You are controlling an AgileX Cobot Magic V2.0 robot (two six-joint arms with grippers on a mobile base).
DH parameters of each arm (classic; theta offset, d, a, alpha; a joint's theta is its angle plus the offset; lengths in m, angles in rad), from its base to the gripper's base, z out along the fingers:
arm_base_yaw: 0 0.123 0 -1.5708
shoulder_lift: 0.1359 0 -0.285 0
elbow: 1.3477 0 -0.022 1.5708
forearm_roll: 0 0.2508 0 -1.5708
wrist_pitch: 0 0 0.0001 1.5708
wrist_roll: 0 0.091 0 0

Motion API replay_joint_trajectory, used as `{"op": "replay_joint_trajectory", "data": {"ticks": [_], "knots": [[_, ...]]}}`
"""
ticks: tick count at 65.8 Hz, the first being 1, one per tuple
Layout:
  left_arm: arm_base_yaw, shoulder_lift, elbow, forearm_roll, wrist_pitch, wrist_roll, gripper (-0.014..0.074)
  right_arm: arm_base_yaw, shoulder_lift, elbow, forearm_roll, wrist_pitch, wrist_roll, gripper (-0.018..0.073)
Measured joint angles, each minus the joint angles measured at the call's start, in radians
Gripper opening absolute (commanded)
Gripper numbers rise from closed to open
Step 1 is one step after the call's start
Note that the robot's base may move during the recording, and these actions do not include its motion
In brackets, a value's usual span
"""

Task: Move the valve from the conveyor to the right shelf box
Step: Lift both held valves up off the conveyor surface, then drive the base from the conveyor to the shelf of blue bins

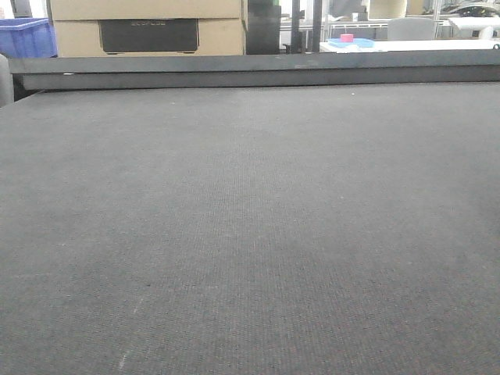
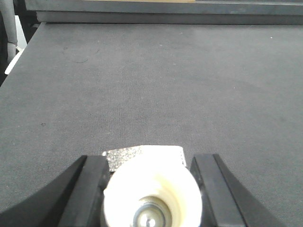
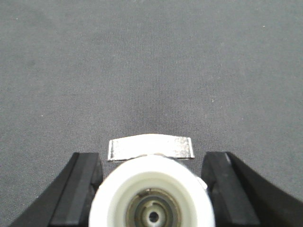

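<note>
The left fingers (image 2: 87, 189) stand well apart, black and spread to either side of the wrist view's bottom edge. Between them sits a white round hub (image 2: 151, 194) with a metal centre, and a small silver plate (image 2: 144, 156) lies just ahead of it. The right fingers (image 3: 83, 184) are spread the same way, either side of their own white hub (image 3: 151, 201) and silver plate (image 3: 150, 147). Each pair clamps a valve.

Just ahead of the left fingertips is the conveyor (image 2: 151, 85), a dark grey surface with a fine woven texture, running on to a black raised rail (image 2: 161, 18) at its far edge. Ahead of the right fingers the same grey weave (image 3: 151, 71) fills the view.

Both wrist views show a valve, held between the fingers.

In the front view the conveyor (image 1: 250, 234) stretches away to the rail (image 1: 250, 70). Beyond the rail stand a cardboard box (image 1: 148, 27), a blue crate (image 1: 27, 37) to its left, and a small pink object (image 1: 347, 37) far off to the right.
</note>
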State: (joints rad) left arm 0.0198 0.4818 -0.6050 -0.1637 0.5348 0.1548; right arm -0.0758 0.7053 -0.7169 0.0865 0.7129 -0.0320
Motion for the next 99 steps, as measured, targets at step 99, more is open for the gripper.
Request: {"op": "replay_joint_trajectory", "data": {"ticks": [99], "knots": [[0.0,0.0,0.0,0.0,-0.002,0.0,-0.0111,0.0,0.0,0.0,0.0,-0.001,0.0,-0.0162]]}}
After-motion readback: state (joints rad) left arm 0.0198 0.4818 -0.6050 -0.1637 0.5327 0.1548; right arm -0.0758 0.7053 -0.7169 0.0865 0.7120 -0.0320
